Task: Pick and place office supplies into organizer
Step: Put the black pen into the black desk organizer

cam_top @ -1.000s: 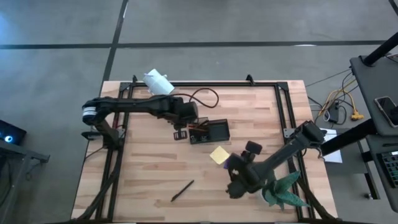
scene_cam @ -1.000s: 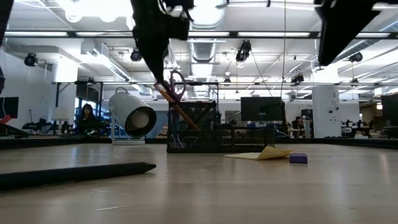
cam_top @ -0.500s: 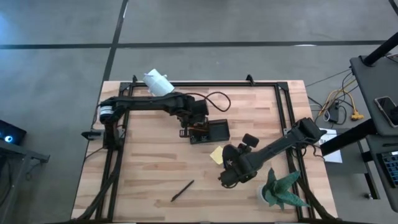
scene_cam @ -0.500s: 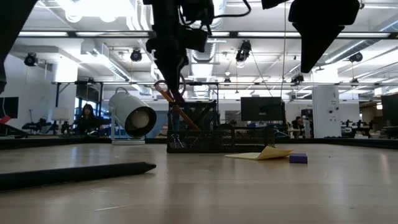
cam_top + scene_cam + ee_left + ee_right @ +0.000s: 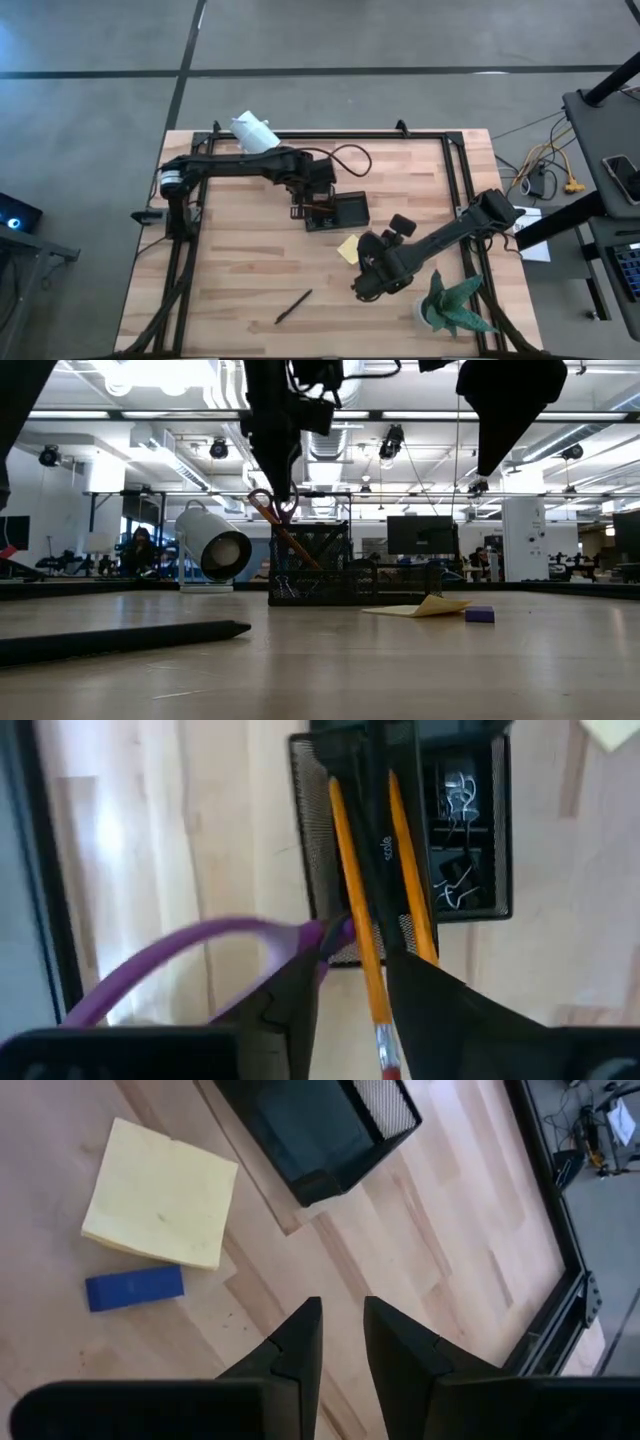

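Note:
The organizer (image 5: 338, 211), a black mesh box, stands mid-table. Two orange pencils (image 5: 347, 870) and the purple-handled scissors (image 5: 285, 506) stick up out of its left compartment, leaning. My left gripper (image 5: 355, 955) hangs just above them, pointing down and open, with one pencil passing through its gap. A yellow sticky-note pad (image 5: 160, 1192) and a small blue piece (image 5: 135, 1288) lie flat on the table in front of the organizer. My right gripper (image 5: 341, 1308) hovers above them, its fingers a narrow gap apart around nothing. A black pen (image 5: 293, 305) lies near the front edge. My left gripper comes from above. One finger (image 5: 295, 985) stands right beside the scissors' purple handle (image 5: 325, 933), where the loop meets the blades. I cannot tell whether it touches the handle. The scissors stand in the organizer, handle up.
A white cylindrical lamp (image 5: 254, 131) sits at the far left, and a green plant (image 5: 452, 306) at the near right. Black frame rails (image 5: 466, 190) run along the table's sides. Bare wood lies between the pen and the organizer.
My left gripper has moved a little toward the table's right and stands over the organizer. My right gripper has moved toward the table's far side, closer to the sticky-note pad.

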You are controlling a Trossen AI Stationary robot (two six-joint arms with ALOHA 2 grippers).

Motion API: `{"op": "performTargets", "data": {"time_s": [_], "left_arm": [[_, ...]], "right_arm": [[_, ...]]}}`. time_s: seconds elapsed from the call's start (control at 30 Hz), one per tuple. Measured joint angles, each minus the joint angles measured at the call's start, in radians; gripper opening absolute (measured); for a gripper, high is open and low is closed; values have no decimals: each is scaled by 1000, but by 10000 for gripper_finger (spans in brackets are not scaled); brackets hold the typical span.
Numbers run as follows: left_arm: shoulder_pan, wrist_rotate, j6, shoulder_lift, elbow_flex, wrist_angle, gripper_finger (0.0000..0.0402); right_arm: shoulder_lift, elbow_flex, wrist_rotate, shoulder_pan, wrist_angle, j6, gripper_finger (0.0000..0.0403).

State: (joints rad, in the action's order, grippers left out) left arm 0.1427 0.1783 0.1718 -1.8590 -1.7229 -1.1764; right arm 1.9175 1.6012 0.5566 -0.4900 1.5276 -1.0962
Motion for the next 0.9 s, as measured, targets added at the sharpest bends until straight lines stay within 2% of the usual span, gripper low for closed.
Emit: {"op": "performTargets", "data": {"time_s": [0.13, 0.3, 0.43, 0.57, 0.7, 0.83, 0.9], "left_arm": [[-16, -7, -120, 58, 0, -28, 126], [-94, -171, -290, 186, 45, -56, 141], [-207, -189, -404, 272, 160, -16, 142], [-321, -189, -595, 334, 325, 36, 142], [-462, -211, -849, 395, 508, 232, 142], [-595, -160, -1176, 420, 645, 424, 142], [-651, -145, -1291, 406, 687, 498, 142]], "right_arm": [[0, 0, 24, 0, 0, 2, 70], [0, -1, 24, 5, -1, 21, 70], [0, -4, 29, 12, -41, 62, 70], [0, -7, -5, 20, -196, 254, 70], [0, -16, -68, 32, -316, 423, 70], [0, -23, -67, 57, -326, 475, 70], [0, -27, -67, 68, -329, 477, 70]]}}
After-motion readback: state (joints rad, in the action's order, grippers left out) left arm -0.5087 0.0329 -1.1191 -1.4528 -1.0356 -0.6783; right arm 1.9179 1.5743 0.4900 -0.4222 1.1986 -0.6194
